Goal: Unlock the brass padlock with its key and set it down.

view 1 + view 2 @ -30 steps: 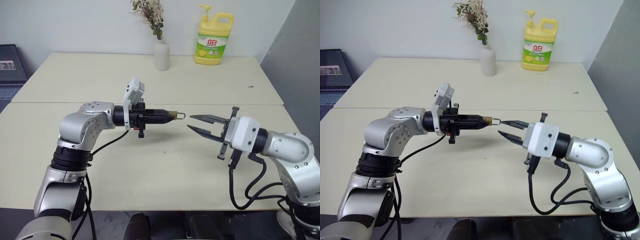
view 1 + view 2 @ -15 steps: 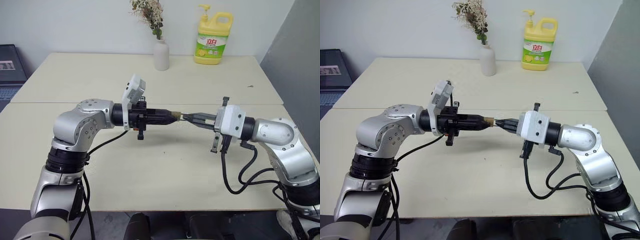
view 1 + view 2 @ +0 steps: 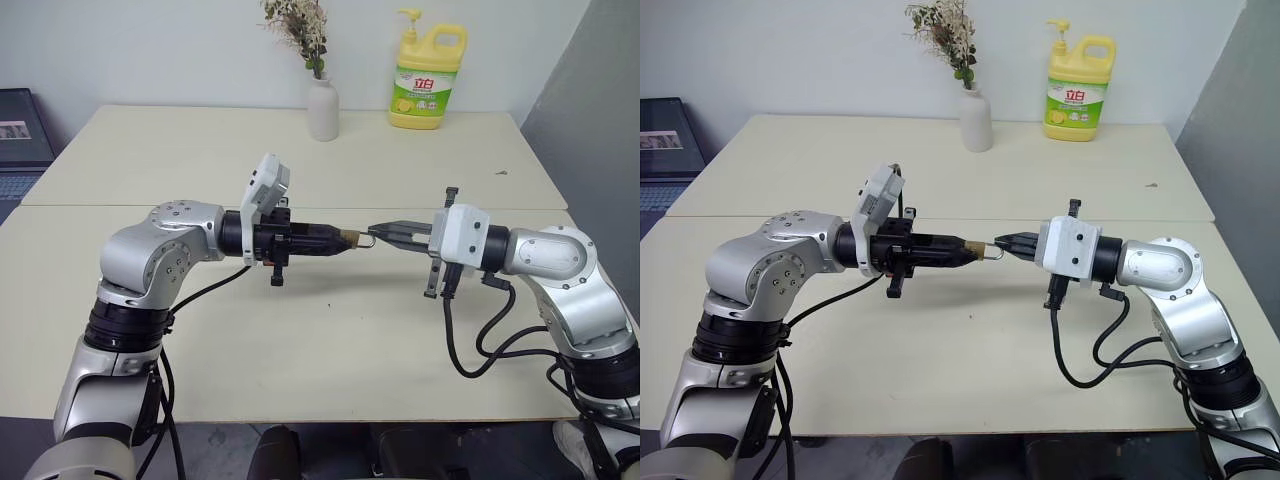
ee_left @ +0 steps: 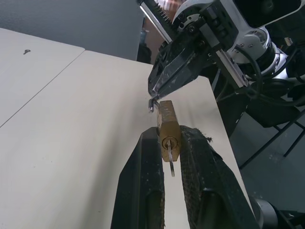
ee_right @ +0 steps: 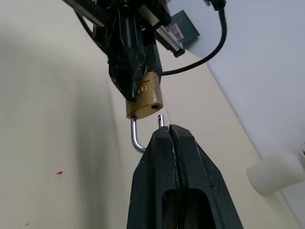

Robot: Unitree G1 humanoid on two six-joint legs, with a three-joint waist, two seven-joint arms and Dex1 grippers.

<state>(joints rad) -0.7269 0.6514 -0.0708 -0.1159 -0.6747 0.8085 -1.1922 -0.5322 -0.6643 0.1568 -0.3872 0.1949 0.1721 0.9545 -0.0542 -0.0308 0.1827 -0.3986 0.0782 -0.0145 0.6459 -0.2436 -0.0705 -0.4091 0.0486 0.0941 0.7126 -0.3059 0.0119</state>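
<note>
Since a second ago my right gripper (image 3: pixel 374 233) closed — empty, beside the shackle (image 5: pixel 137 138); left gripper (image 3: pixel 340 238) grips the brass padlock (image 4: pixel 167 130), shackle rightward, level.

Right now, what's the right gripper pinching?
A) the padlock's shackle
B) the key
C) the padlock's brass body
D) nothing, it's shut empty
D: the right gripper is shut empty beside the free end of the shackle, while the left gripper holds the brass padlock with the key in its keyhole.
</note>
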